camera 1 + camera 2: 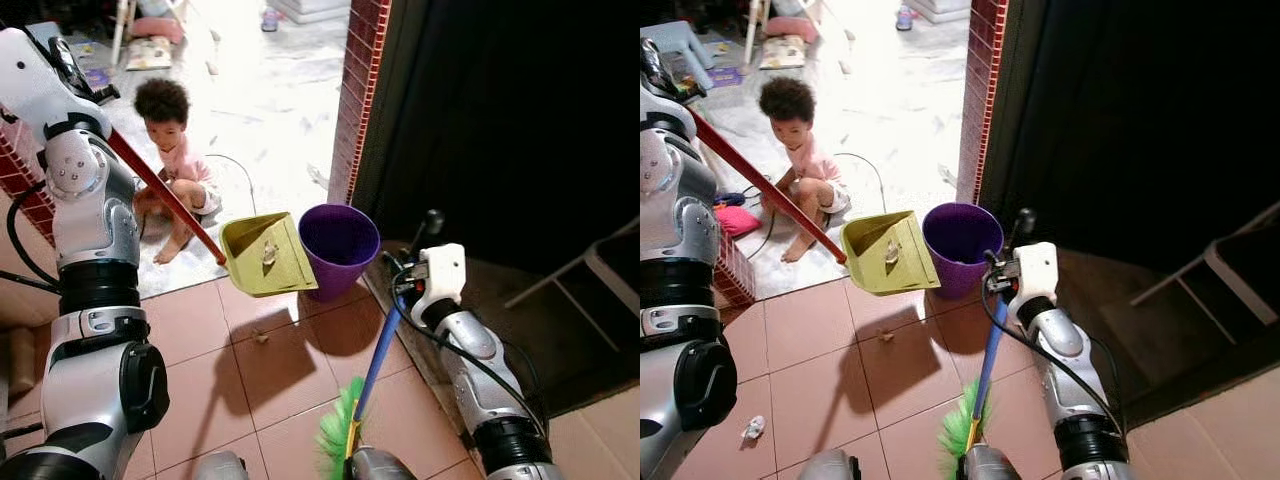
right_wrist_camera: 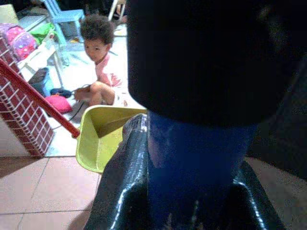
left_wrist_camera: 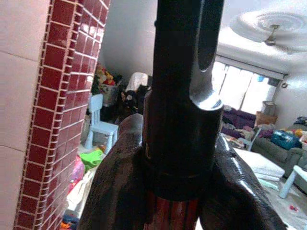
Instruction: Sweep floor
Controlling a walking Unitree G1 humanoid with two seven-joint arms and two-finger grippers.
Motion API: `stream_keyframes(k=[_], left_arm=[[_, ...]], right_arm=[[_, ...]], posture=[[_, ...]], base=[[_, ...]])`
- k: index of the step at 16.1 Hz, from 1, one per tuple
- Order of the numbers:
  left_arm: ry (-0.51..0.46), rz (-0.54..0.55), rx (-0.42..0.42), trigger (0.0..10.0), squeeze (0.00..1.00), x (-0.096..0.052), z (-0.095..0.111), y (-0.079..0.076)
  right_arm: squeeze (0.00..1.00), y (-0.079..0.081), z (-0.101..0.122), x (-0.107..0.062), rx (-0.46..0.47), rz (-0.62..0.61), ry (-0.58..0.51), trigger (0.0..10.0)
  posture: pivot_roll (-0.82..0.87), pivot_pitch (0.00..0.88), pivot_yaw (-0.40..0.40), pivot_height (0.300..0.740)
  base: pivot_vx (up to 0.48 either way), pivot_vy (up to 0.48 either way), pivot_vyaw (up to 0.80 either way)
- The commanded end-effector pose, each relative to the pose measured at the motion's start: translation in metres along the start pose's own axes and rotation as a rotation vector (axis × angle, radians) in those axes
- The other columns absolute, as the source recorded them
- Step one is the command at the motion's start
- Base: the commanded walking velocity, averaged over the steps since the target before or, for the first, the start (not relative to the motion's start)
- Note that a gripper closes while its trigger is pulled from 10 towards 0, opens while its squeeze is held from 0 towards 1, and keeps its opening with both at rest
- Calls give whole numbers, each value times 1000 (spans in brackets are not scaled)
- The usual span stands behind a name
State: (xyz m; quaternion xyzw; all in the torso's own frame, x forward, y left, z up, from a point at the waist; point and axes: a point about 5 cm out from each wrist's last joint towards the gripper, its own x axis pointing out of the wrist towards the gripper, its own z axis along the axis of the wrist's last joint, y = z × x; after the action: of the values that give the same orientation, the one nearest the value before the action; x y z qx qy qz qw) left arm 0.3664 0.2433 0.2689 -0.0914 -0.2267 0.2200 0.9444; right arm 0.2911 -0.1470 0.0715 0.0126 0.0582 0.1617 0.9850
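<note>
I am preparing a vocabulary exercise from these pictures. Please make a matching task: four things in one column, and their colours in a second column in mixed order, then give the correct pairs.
Things:
1. dustpan
2. bin
3. broom handle
4. dustpan handle

Colours:
A. blue
B. red
C. yellow-green
D. purple

Pairs: 1-C, 2-D, 3-A, 4-B

The left gripper is shut on the dustpan handle, the right gripper on the broom handle.
</note>
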Motion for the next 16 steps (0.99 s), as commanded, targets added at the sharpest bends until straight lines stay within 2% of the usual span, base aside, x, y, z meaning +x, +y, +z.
stream_keyframes(k=[1, 5, 10, 12, 14, 16], left_arm=[[-133, -11, -73, 10000, 0, 9, 31, -10], [-151, -5, -73, 10000, 0, 11, 36, -8], [-195, -1, -111, 10000, 0, 24, 53, -11], [-192, -13, -114, 10000, 0, 25, 51, -15], [-167, -52, -125, 10000, 0, 21, 41, -28], [-144, -76, -137, 10000, 0, 18, 33, -37]], right_arm=[[0, 1, 0, -1, -2, 18, 8, 10000], [0, 1, -1, -1, -4, 23, 15, 10000], [0, 1, -4, 0, 3, 32, 30, 10000], [0, 2, -4, 0, 1, 34, 27, 10000], [0, 3, -4, -1, 4, 30, 25, 10000], [0, 4, -4, -2, 7, 40, 26, 10000]], posture=[[-114, 0, 18, 740], [-111, 0, 16, 740], [-110, 0, 17, 740], [-114, 0, 20, 740], [-121, 0, 25, 740], [-128, 0, 30, 740]], base=[[251, 0, 0], [62, 0, 0], [254, 0, 0], [253, 0, 0], [293, 0, 0], [392, 0, -741]])
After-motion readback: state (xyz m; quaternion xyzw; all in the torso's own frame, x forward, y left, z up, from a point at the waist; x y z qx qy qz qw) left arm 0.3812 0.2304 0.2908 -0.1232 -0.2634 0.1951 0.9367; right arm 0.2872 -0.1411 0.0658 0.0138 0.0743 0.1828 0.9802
